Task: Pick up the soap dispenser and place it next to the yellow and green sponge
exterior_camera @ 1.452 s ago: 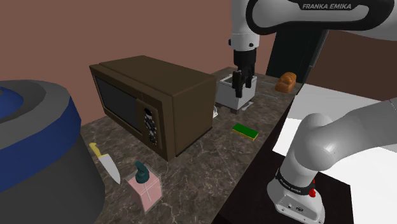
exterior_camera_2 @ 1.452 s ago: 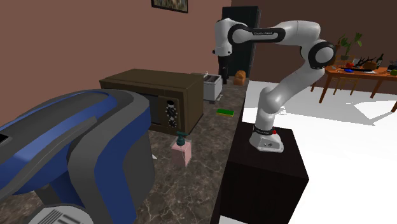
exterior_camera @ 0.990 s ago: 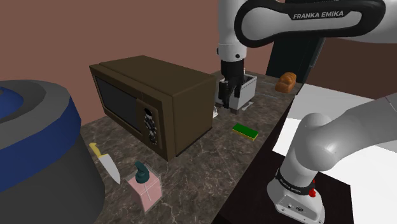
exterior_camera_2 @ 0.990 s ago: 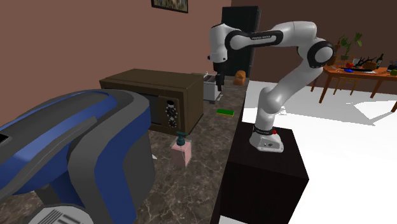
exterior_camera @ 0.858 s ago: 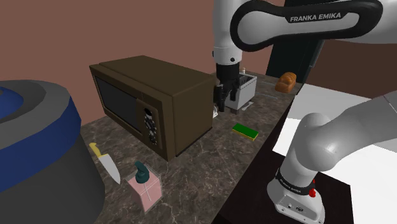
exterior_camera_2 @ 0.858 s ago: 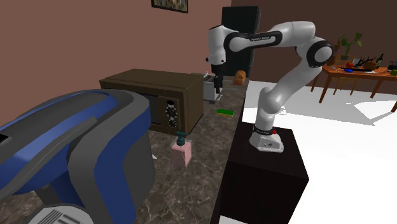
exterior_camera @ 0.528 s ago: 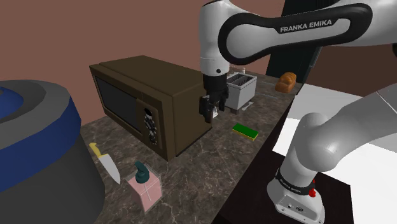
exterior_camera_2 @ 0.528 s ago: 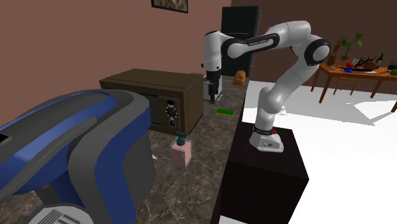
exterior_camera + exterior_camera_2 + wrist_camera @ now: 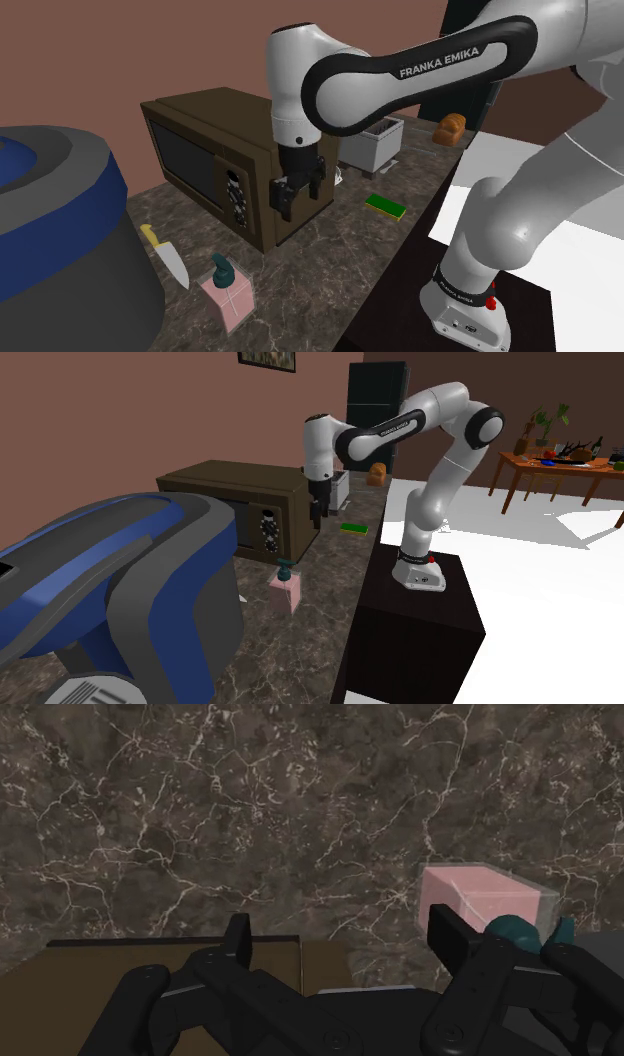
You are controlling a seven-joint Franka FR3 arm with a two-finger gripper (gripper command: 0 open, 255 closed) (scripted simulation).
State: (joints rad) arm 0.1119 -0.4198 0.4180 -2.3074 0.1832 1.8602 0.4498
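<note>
In the shoulder view your gripper (image 9: 302, 204) hangs empty, fingers (image 9: 284, 203) spread wide, in front of the microwave (image 9: 215, 130). The dispenser (image 9: 227, 292) stands on the counter (image 9: 330, 262) at the gripper's 7 o'clock, well apart, and the sponge (image 9: 385, 206) lies at its 3 o'clock. The arm (image 9: 440, 60) reads "FRANKA EMIKA"; you can read no label on the dispenser. In the second exterior view the dispenser sits at the gripper's 7 o'clock and the sponge at its 4 o'clock. In the wrist view the pink body shows just past one fingertip, not between the two. Expect it to be light, rigid, smooth and easy to tip, so clasp the body's flat sides below the teal pump (image 9: 515, 932), not the pump itself.
</note>
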